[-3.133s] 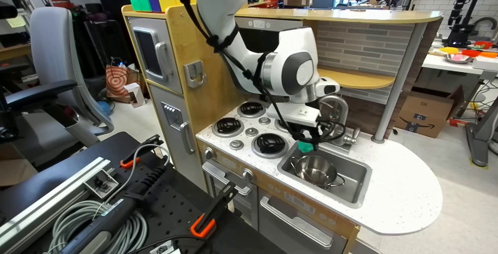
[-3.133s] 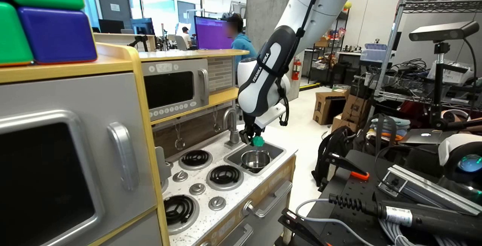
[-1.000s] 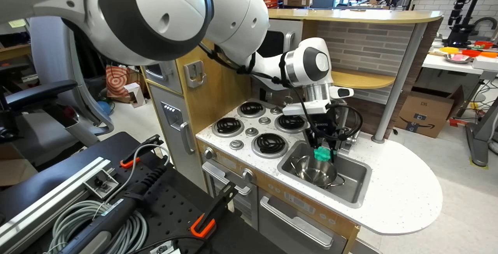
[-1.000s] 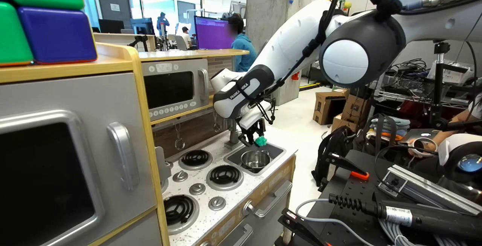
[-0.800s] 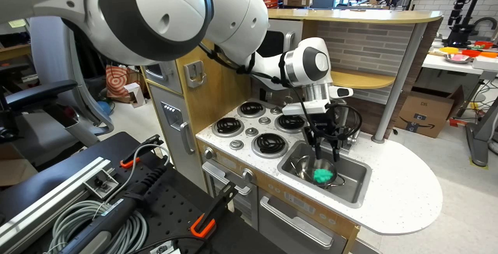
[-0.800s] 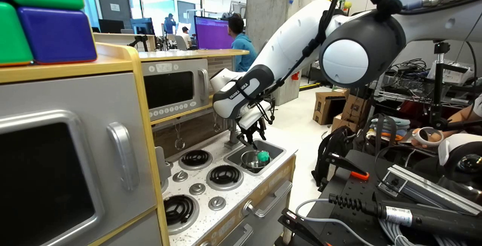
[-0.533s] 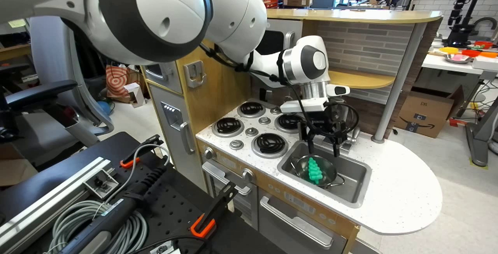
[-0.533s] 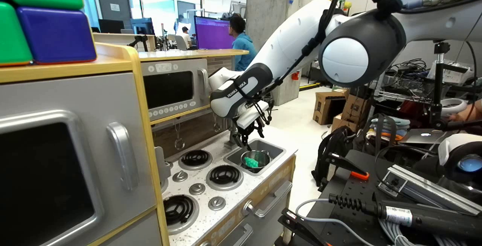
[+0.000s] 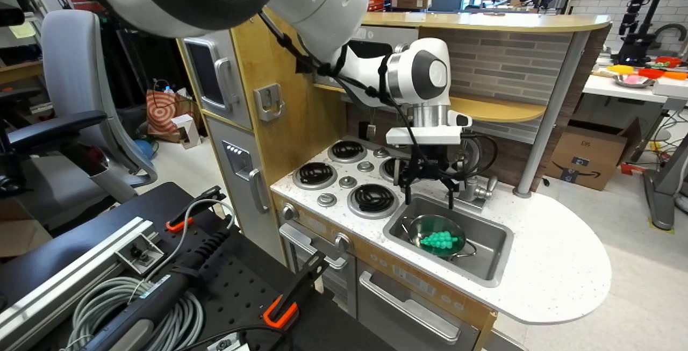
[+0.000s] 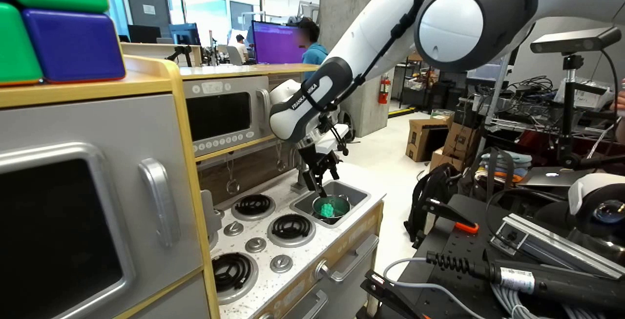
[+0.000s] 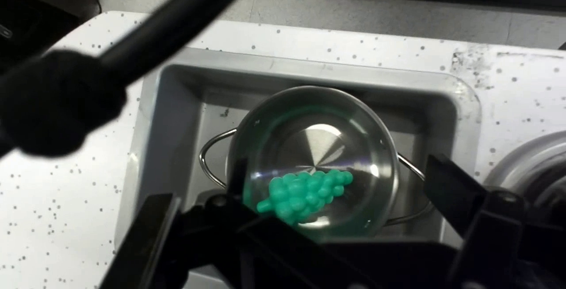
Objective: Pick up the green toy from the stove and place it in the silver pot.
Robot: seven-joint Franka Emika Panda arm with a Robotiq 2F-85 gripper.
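Green toy [image 11: 300,195] lay inside the silver pot [image 11: 305,118], beneath the gripper [image 9: 429,203], which hung above the pot, jaws spread, touching neither.

Speckled white countertop [image 9: 548,259], stove burners [image 9: 373,199], silver knobs [image 9: 348,181], inset sink [image 9: 486,243]

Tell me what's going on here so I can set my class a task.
A robot arm is working at a toy kitchen. The green toy, shaped like a bunch of grapes, lies in the silver pot, which sits in the sink. The gripper hangs open, apart from the toy and holding nothing, so the placing looks done.
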